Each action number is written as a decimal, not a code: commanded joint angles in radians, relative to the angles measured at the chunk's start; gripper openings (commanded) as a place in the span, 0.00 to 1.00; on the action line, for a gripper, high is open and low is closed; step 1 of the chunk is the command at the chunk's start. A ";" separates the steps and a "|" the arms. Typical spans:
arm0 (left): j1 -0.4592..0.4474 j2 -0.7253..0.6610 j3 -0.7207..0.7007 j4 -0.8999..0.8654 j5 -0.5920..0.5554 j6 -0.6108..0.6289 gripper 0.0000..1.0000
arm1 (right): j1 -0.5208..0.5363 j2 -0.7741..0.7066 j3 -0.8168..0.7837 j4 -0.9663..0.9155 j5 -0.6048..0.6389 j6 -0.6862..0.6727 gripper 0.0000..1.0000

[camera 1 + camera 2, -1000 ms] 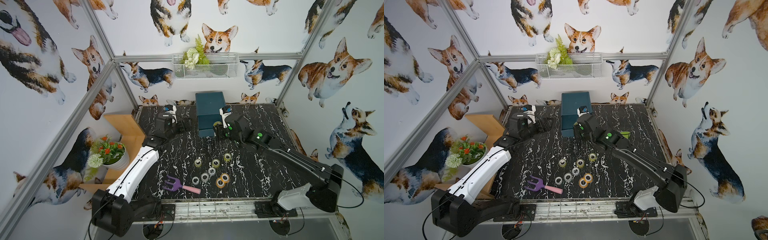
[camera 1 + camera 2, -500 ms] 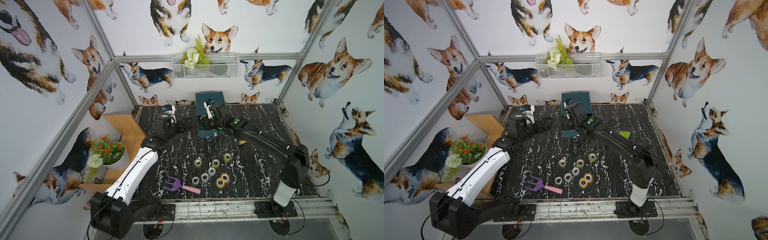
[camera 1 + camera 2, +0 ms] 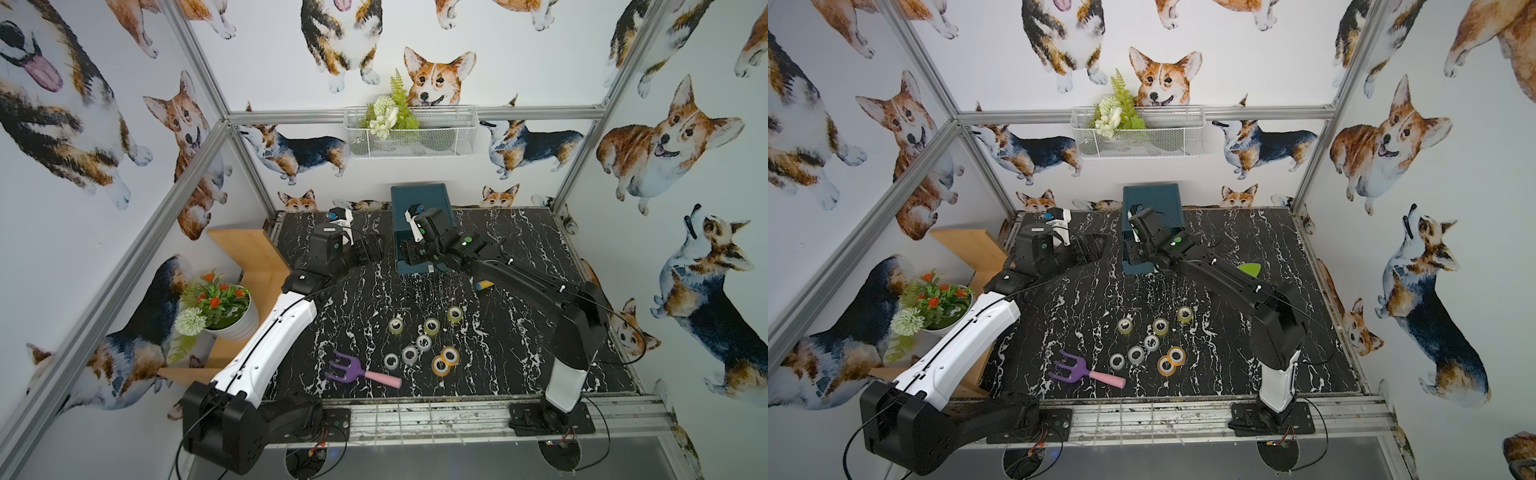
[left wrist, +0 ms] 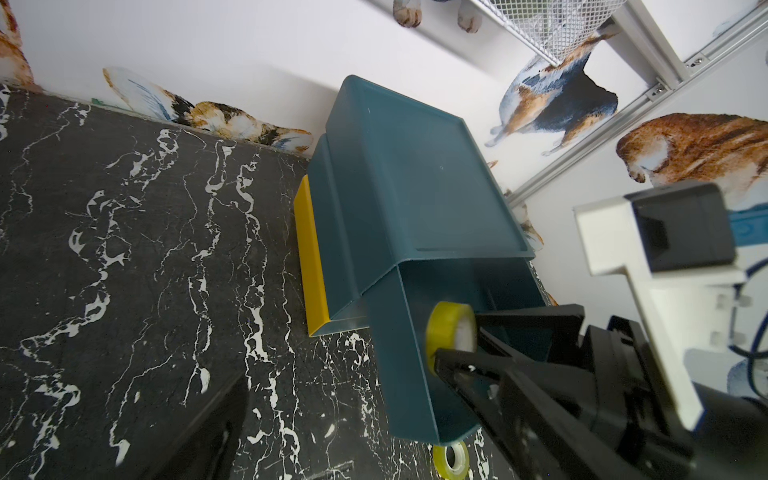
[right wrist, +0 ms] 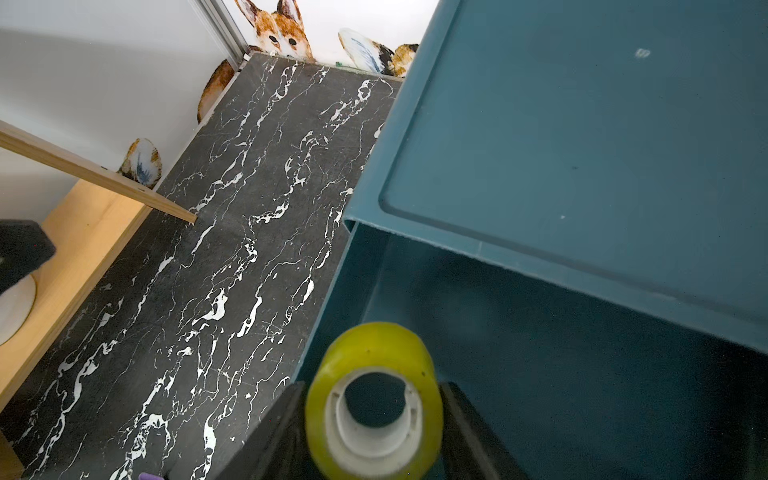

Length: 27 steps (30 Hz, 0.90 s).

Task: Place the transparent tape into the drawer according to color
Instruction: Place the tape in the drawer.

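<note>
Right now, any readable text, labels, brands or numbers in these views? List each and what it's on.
No legible text in any view.
White mark on the left arm: too small to read.
Pale mark on top of the drawer unit: too small to read.
Yellow-green tape roll: no print visible.

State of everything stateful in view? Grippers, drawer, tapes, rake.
right gripper: shut on yellow-green tape roll, above the drawer.
left gripper: open, empty, beside drawer unit.
drawer: pulled out, open.
loose tape rolls: eight, lying flat on table.
toy rake: lying flat on table.
</note>
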 commanded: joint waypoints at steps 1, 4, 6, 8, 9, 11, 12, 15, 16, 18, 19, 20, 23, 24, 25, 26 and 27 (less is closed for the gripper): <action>0.001 0.001 0.007 0.000 0.039 0.014 0.99 | 0.000 0.003 0.015 0.012 -0.013 -0.005 0.62; 0.001 -0.005 0.003 -0.003 0.046 0.021 0.99 | 0.000 -0.006 0.028 0.022 -0.009 -0.008 0.70; 0.001 -0.010 0.003 -0.007 0.056 0.030 1.00 | 0.000 -0.018 0.041 0.024 -0.007 -0.008 0.70; 0.001 -0.017 0.001 -0.008 0.069 0.035 0.99 | 0.000 -0.042 0.042 0.034 -0.002 -0.006 0.70; -0.002 -0.022 -0.002 -0.008 0.077 0.038 1.00 | 0.000 -0.061 0.036 0.039 0.007 -0.004 0.70; -0.018 -0.033 -0.001 -0.023 0.064 0.046 1.00 | 0.000 -0.112 0.007 0.059 0.031 0.003 0.70; -0.035 -0.038 -0.002 -0.038 0.037 0.053 0.99 | 0.000 -0.144 -0.019 0.074 0.041 0.009 0.70; -0.111 -0.062 -0.004 -0.088 -0.057 0.069 0.99 | 0.000 -0.275 -0.163 0.156 0.078 0.039 0.69; -0.135 -0.071 -0.009 -0.096 -0.069 0.067 1.00 | 0.000 -0.323 -0.221 0.185 0.081 0.050 0.69; -0.181 -0.084 -0.030 -0.114 -0.080 0.057 1.00 | 0.000 -0.411 -0.331 0.231 0.085 0.077 0.69; -0.211 -0.090 -0.043 -0.127 -0.093 0.051 1.00 | 0.000 -0.460 -0.386 0.252 0.086 0.087 0.68; -0.243 -0.095 -0.060 -0.143 -0.112 0.041 0.99 | 0.000 -0.507 -0.443 0.269 0.088 0.096 0.68; -0.340 -0.119 -0.139 -0.168 -0.184 -0.011 0.99 | -0.001 -0.660 -0.606 0.324 0.100 0.116 0.68; -0.369 -0.123 -0.165 -0.173 -0.205 -0.033 0.99 | 0.000 -0.698 -0.650 0.336 0.103 0.123 0.68; -0.397 -0.122 -0.194 -0.183 -0.235 -0.063 0.99 | 0.000 -0.760 -0.691 0.342 0.109 0.131 0.68; -0.421 -0.114 -0.223 -0.191 -0.265 -0.091 0.99 | 0.000 -0.797 -0.725 0.343 0.115 0.141 0.68; -0.435 -0.100 -0.247 -0.194 -0.278 -0.114 0.99 | 0.000 -0.823 -0.744 0.338 0.120 0.149 0.68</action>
